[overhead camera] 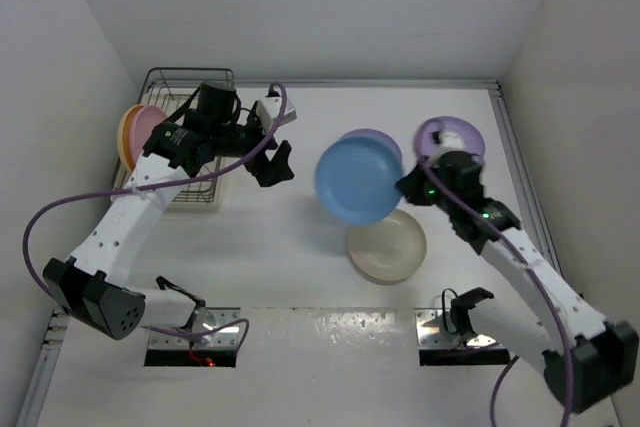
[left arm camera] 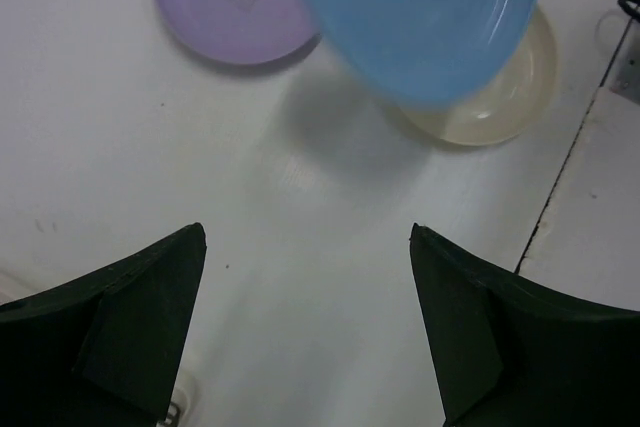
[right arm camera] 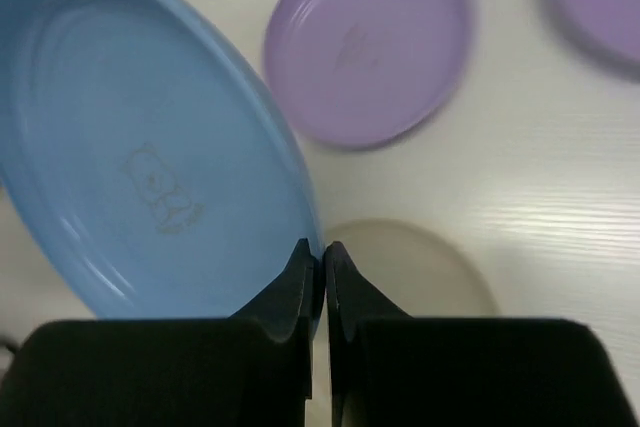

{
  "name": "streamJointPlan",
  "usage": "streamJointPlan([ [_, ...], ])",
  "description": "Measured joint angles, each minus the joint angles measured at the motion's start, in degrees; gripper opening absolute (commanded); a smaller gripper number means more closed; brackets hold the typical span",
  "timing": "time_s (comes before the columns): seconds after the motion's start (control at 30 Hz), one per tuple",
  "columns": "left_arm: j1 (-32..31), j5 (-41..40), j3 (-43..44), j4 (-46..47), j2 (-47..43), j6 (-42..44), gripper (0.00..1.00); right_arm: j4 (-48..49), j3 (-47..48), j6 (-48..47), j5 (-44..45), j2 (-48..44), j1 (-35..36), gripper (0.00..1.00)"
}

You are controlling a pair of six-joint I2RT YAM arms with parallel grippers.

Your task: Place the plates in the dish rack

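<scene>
Right gripper (right arm camera: 322,252) pinches the light blue plate (overhead camera: 358,180) by its rim, off the table. It hangs dead ahead of the left gripper (left arm camera: 308,237), jaws spread wide and nearer the dish rack (overhead camera: 190,75) behind them.

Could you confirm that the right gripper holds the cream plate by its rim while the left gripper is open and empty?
Not quite: the right wrist view shows the right gripper shut on the rim of the light blue plate; the cream plate lies on the table. The left gripper is indeed open and empty.
</scene>
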Motion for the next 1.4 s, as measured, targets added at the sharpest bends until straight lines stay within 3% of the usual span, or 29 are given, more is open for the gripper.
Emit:
streamJointPlan([
  [0.1, -0.9, 1.7, -1.3, 1.2, 0.3, -0.9, 0.88, 1.6, 0.0, -4.0, 0.7, 8.4, 15.5, 0.00],
  [0.2, -1.3, 1.5, -3.9, 2.1, 0.5, -1.1, 0.83, 4.4, 0.0, -6.5, 0.2, 14.3, 25.2, 0.00],
  [0.5, 0.0, -3.2, -11.6, 2.6, 1.5, -0.9, 0.70, 15.1, 0.0, -7.9, -0.8, 20.3, 30.4, 0.00],
  [0.57, 0.3, -3.1, -12.9, 2.4, 1.5, -0.3, 0.58, 16.5, 0.0, -7.9, -0.6, 20.3, 30.6, 0.00],
  [0.6, 0.3, -3.1, -13.4, 2.3, 1.5, -0.1, 0.40, 17.2, 0.0, -7.9, -0.4, 20.2, 30.7, 0.00],
  [0.63, 0.3, -3.1, -13.7, 2.0, 1.5, -0.3, 0.30, 18.0, 0.0, -7.9, -0.4, 20.2, 30.8, 0.00],
  [0.67, 0.3, -3.1, -13.7, 1.7, 1.7, 0.2, 0.14, 18.4, 0.0, -7.9, -0.2, 20.0, 30.9, 0.00],
  [0.73, 0.5, -3.1, -13.7, 1.9, 1.8, -0.1, 0.00, 19.0, -0.2, -8.3, 0.5, 19.5, 31.1, 0.00],
  [0.77, 0.8, -2.9, -13.7, 2.3, 1.9, -0.3, 0.00, 19.4, -0.5, -8.3, 0.7, 19.2, 31.1, 0.04],
  [0.8, 0.9, -2.9, -13.7, 2.3, 2.0, -0.5, 0.00, 19.5, -0.6, -8.3, 0.7, 19.1, 31.2, 0.20],
  [0.87, 1.1, -3.7, -13.1, 1.7, 2.2, -0.9, 0.00, 19.7, -0.6, -7.7, 1.1, 18.8, 31.2, 0.73],
  [0.9, 1.2, -5.2, -12.1, 0.8, 2.4, -1.3, 0.00, 19.8, -0.6, -7.6, 1.3, 18.5, 31.2, 0.90],
  [0.93, 1.5, -6.9, -11.0, 0.4, 2.4, -2.0, 0.00, 19.8, -0.6, -7.6, 1.7, 18.2, 31.2, 0.97],
  [1.03, 2.7, -16.0, -4.9, -1.1, 2.4, -4.6, 0.00, 18.3, -0.4, -8.1, 4.2, 16.9, 31.2, 1.00],
  [1.2, 4.9, -45.0, 3.7, 4.7, 0.4, -8.3, 0.00, 15.0, -0.9, -8.1, 9.7, 13.0, 31.0, 1.00],
  [1.3, 5.6, -64.1, -0.3, 14.3, -3.7, -5.2, 0.00, 14.2, -2.3, -8.1, 12.5, 8.9, 30.1, 1.00],
  [1.4, 7.0, -80.7, -11.2, 32.8, -7.0, 4.0, 0.00, 13.1, -2.9, -8.1, 14.5, 6.6, 28.5, 1.00],
])
